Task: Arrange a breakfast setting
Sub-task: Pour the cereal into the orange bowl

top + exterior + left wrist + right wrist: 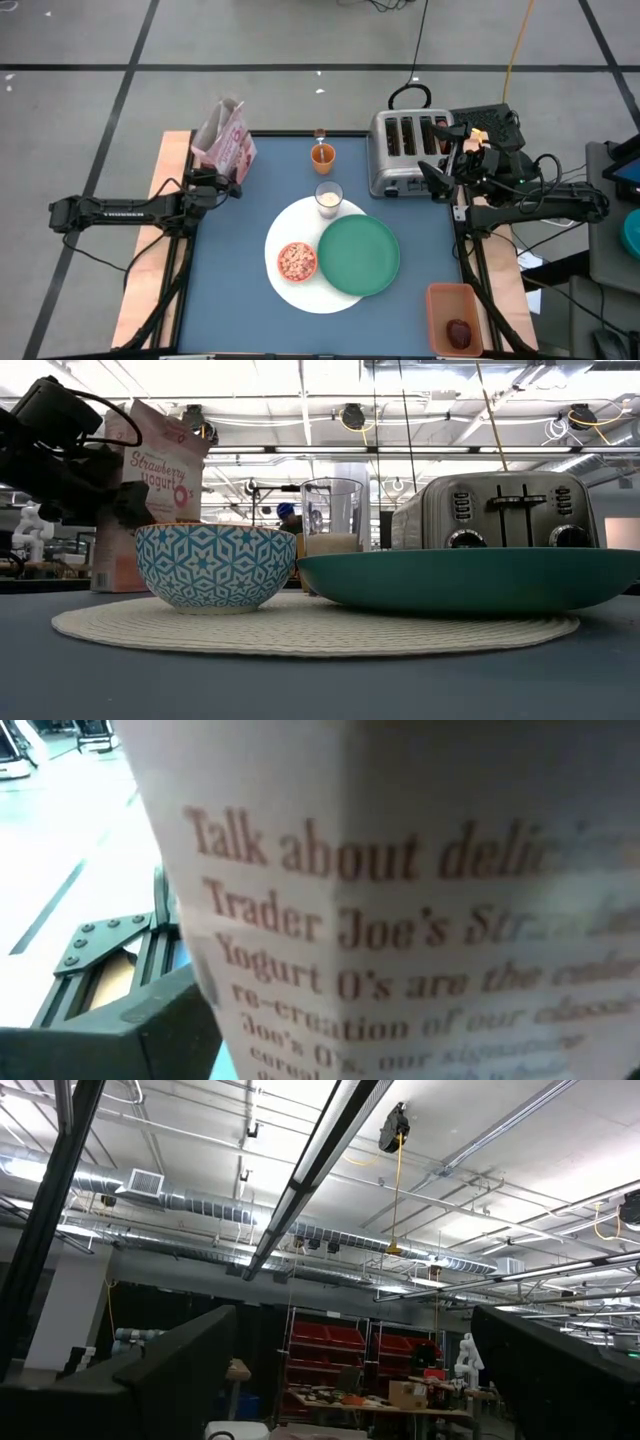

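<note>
A large white round placemat (pixel 290 290) lies mid-table. On it rest a green plate (pixel 358 255) and a small bowl (pixel 297 262) of cereal, blue-patterned outside (pixel 212 567). A milk glass (pixel 329 197) stands at the placemat's far rim, with an orange cup (pixel 322 155) beyond it. A dark red fruit (pixel 459 332) lies in an orange tray. My left gripper (pixel 232 185) is open at the near side of the pink cereal box (pixel 225 140), which fills the left wrist view (pixel 420 900). My right gripper (pixel 350 1380) is open, raised beside the toaster and pointing up. My left gripper comes level at the cereal box's near face from the table's left. One finger (pixel 140 1025) stands beside the box's edge. Whether a finger touches the box, I cannot tell.
A silver four-slot toaster (pixel 410 150) stands at the far right, next to my right arm. The orange tray (pixel 440 300) sits mostly on the blue mat at the near right corner. Bare blue mat (pixel 230 290) lies left of the placemat.
</note>
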`<action>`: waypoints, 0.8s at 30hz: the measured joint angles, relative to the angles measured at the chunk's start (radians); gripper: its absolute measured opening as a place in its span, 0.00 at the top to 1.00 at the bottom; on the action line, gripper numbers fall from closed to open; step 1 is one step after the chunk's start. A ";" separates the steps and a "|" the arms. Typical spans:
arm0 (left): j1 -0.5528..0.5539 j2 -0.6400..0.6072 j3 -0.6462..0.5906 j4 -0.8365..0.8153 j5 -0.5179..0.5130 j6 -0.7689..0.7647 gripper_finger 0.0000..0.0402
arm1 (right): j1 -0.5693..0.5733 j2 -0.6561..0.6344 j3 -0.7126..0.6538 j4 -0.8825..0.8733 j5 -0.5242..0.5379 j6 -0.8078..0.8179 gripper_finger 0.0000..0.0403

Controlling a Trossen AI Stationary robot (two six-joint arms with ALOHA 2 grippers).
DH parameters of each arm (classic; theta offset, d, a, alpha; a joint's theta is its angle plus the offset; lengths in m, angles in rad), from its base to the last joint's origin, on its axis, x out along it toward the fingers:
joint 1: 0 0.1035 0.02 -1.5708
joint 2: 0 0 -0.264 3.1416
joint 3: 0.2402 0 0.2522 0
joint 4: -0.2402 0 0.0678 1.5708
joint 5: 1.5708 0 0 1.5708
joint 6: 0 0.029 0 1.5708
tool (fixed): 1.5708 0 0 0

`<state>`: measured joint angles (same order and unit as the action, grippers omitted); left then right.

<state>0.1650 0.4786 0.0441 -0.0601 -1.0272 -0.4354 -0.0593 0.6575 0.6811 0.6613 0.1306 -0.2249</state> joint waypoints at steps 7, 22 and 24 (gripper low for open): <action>0.000 0.000 0.000 0.000 0.000 -0.016 0.02 | 0.000 0.000 0.000 0.000 0.000 0.000 0.02; 0.000 -0.001 0.179 -0.482 0.036 -0.235 0.02 | 0.000 0.000 0.000 0.000 0.000 0.000 0.02; 0.000 -0.001 0.230 -0.625 0.079 -0.316 0.02 | 0.000 0.000 0.000 0.000 0.000 0.000 0.02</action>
<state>0.1650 0.4778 0.2744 -0.6853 -0.9483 -0.7513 -0.0593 0.6575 0.6811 0.6609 0.1307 -0.2253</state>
